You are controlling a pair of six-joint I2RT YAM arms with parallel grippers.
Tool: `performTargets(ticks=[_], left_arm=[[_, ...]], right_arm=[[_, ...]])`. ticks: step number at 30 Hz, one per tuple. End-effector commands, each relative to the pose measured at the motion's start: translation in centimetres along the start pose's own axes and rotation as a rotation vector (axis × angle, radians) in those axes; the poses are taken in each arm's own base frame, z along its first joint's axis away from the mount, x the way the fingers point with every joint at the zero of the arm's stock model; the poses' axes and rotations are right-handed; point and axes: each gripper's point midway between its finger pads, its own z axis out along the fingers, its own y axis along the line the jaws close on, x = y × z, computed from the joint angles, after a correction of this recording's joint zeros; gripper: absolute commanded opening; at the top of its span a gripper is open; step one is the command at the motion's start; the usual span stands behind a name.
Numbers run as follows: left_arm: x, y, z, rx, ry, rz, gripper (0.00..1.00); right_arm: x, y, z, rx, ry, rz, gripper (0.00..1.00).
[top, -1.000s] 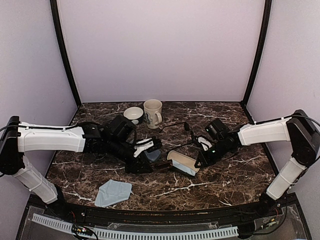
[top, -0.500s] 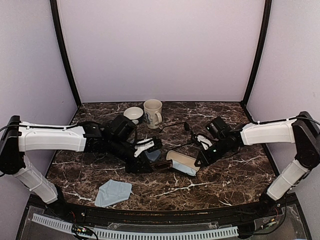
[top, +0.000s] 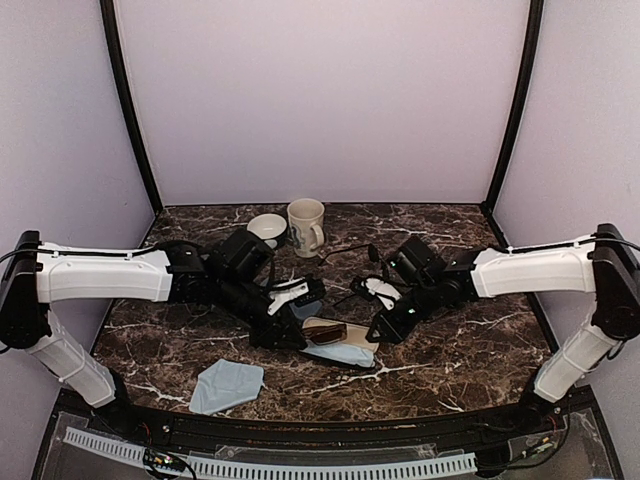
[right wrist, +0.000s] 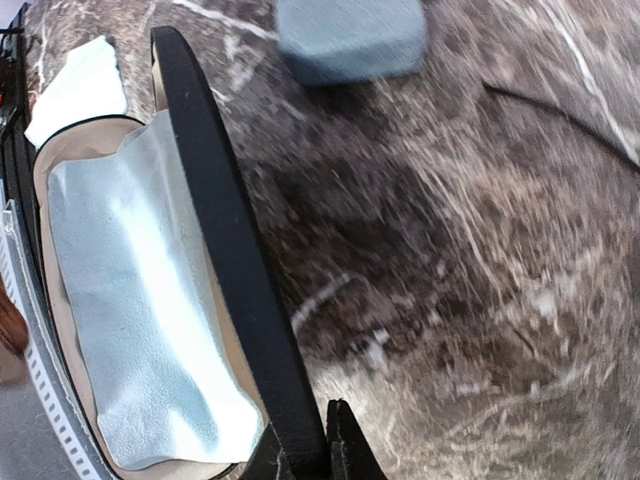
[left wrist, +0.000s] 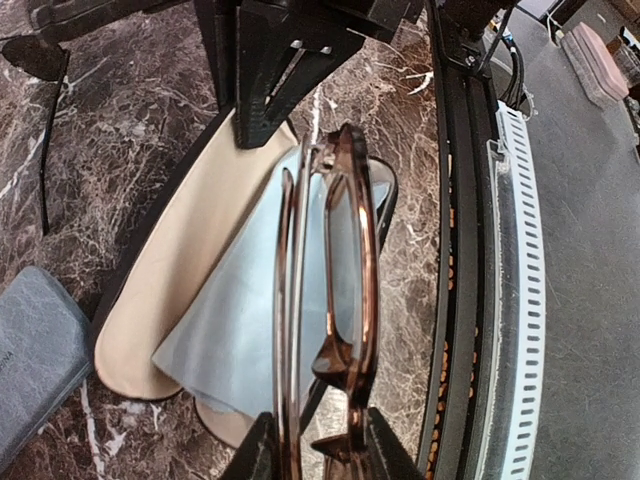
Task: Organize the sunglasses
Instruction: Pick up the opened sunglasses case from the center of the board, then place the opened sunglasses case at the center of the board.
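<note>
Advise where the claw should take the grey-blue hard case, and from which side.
Clamp the grey-blue hard case across its two long sides at mid-length, coming straight down. It lies flat and shut on the table, and those sides run straight and parallel, so the grip should seat squarely.

a robot lab booth — plain lilac walls [top: 320,100], black corner posts [top: 132,110], marble-print table [top: 470,350]

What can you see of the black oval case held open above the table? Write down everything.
The black oval case is held open above the marble table, between the arms. Its shell looks stiff and black, its lining beige. A pale blue cloth lies inside. The right hand pinches its rim; the left hand holds the brown sunglasses folded over the cloth.
</note>
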Motion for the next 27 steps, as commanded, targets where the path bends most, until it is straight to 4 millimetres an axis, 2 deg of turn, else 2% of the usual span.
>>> performTargets(ticks=[1,8,16,27], left_arm=[[-0.3,-1.4,-1.5,0.045,-0.024,0.026,0.25],[1.2,-1.9,-1.7,0.056,-0.003,0.0,0.25],[2.1,-2.3,-0.8,0.103,0.021,-0.004,0.25],[2.3,-1.5,2.3,0.17,0.097,0.006,0.26]], right_arm=[[-3.1,1.3,0.7,0.007,-0.059,-0.118,0.11],[-3.1,1.6,2.4,0.025,-0.02,-0.198,0.11],[-3.2,1.8,2.6,0.041,-0.015,-0.257,0.13],[-3.7,1.5,2.4,0.083,-0.033,-0.296,0.14]])
